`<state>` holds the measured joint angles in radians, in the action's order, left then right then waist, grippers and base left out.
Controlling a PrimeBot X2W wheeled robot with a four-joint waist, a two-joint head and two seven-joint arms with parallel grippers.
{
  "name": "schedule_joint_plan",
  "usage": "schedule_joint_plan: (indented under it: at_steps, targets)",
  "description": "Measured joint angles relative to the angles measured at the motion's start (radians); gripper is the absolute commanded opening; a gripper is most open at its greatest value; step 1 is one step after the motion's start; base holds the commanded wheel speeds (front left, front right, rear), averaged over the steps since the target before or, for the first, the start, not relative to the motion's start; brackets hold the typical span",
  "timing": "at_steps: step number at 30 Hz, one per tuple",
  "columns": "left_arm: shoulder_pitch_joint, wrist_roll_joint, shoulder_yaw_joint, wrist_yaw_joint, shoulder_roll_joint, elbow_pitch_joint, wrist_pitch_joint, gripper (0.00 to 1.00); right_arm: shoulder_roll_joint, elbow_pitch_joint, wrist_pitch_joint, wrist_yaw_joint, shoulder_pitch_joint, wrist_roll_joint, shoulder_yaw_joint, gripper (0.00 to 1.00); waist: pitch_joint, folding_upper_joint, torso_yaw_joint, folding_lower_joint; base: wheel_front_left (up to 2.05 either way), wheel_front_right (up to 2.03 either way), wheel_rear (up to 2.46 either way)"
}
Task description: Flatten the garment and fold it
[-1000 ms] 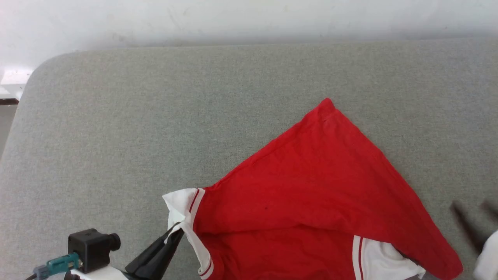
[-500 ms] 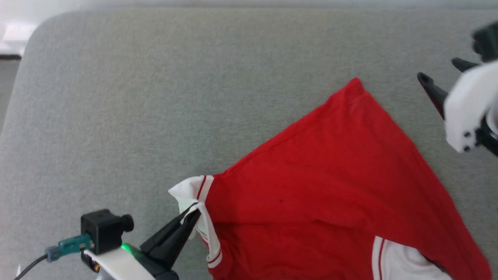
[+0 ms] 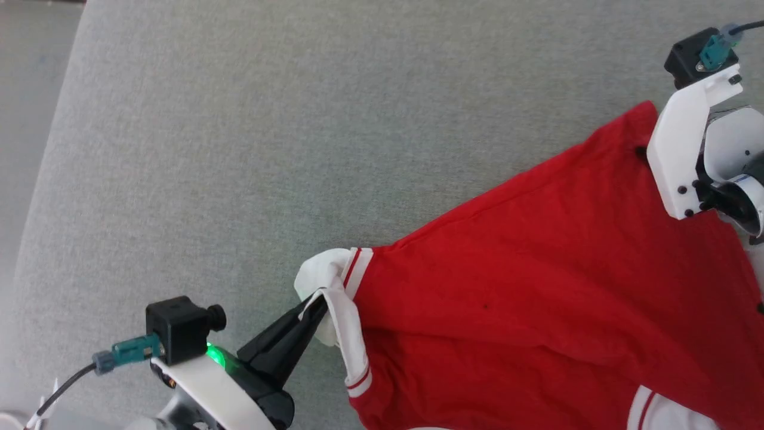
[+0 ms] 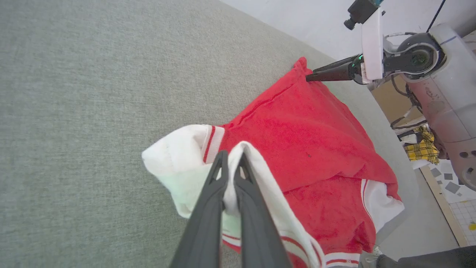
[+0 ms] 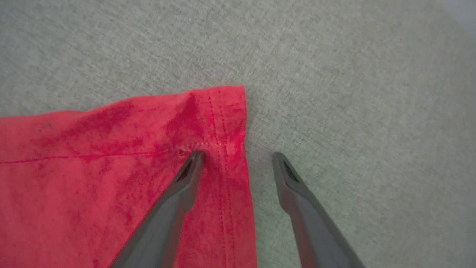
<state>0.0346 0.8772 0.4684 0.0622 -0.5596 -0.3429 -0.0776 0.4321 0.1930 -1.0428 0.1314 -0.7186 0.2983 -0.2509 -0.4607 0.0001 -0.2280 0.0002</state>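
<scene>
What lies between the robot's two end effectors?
Only the garment: its red cloth runs from the left end effector, shut on the white sleeve, to the open right end effector at the far corner. The left wrist view shows this.

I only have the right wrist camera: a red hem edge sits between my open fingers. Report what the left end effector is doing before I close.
Observer: The left end effector is shut on the white sleeve of the shirt.
Operator: Tell me whether the shirt lies flat.
Observer: No. The left wrist view shows a red flap folded over the body, partly covering the other sleeve.
Operator: Say where my end effector sits on the shirt overall.
Observer: The right end effector is at the shirt's far pointed corner, across from the held sleeve.
</scene>
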Motion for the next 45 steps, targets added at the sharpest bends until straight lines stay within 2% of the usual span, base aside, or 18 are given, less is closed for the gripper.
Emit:
schedule_joint_plan:
  at_steps: [1,2,3,4,10,17,22,26,36,45]
  targets:
    - [0.006,0.000,0.002,0.002,0.002,0.005,0.000,0.00,0.001,0.005,-0.008,0.000,-0.001,0.000,0.000,0.86,-0.009,0.0000,-0.007,-0.0001,0.00,0.00,0.00]
    - [0.011,0.000,0.002,0.007,0.002,0.009,0.002,0.00,0.002,0.006,-0.020,0.000,-0.008,0.001,0.001,0.42,-0.017,0.0000,-0.013,-0.0003,0.00,0.00,0.00]
    - [0.016,0.000,0.002,0.008,0.004,0.014,0.005,0.00,0.002,0.006,-0.029,0.000,-0.016,0.001,0.004,0.04,-0.026,0.0000,-0.018,-0.0004,0.00,0.00,0.00]
    - [0.018,0.000,0.002,0.009,0.004,0.018,0.008,0.00,0.002,0.005,-0.037,0.000,-0.022,0.001,0.004,0.00,-0.033,0.0000,-0.023,-0.0004,0.00,0.00,0.00]
    - [0.035,0.000,0.001,0.016,0.004,0.038,0.014,0.00,0.003,-0.007,-0.025,0.000,-0.037,0.004,-0.010,0.00,-0.052,0.0000,-0.029,-0.0003,0.00,0.00,0.00]
    - [0.037,-0.012,-0.018,0.014,0.004,0.044,0.049,0.00,0.002,0.009,0.088,0.000,-0.033,0.039,-0.044,0.00,-0.007,0.0000,-0.002,0.0001,0.00,0.00,0.00]
    - [0.081,-0.091,-0.089,-0.033,0.011,0.042,0.155,0.00,-0.022,-0.014,0.219,0.000,-0.035,0.076,-0.028,0.00,0.050,0.0000,0.030,-0.0001,0.00,0.00,0.00]
    - [0.145,-0.135,-0.116,-0.062,0.018,0.045,0.176,0.00,-0.042,-0.036,0.324,0.000,-0.036,0.083,0.012,0.00,0.099,0.0000,0.060,-0.0001,0.00,0.00,0.00]
    - [0.447,-0.219,-0.153,-0.146,0.021,0.137,0.093,0.00,-0.084,-0.047,0.469,0.000,-0.042,0.077,0.054,0.00,0.222,0.0000,0.143,-0.0002,0.00,0.00,0.00]
    - [0.818,-0.284,-0.109,-0.123,0.054,0.334,0.015,0.00,-0.125,0.012,0.556,0.000,-0.144,0.032,0.052,0.00,0.319,0.0000,0.206,-0.0003,0.00,0.00,0.00]
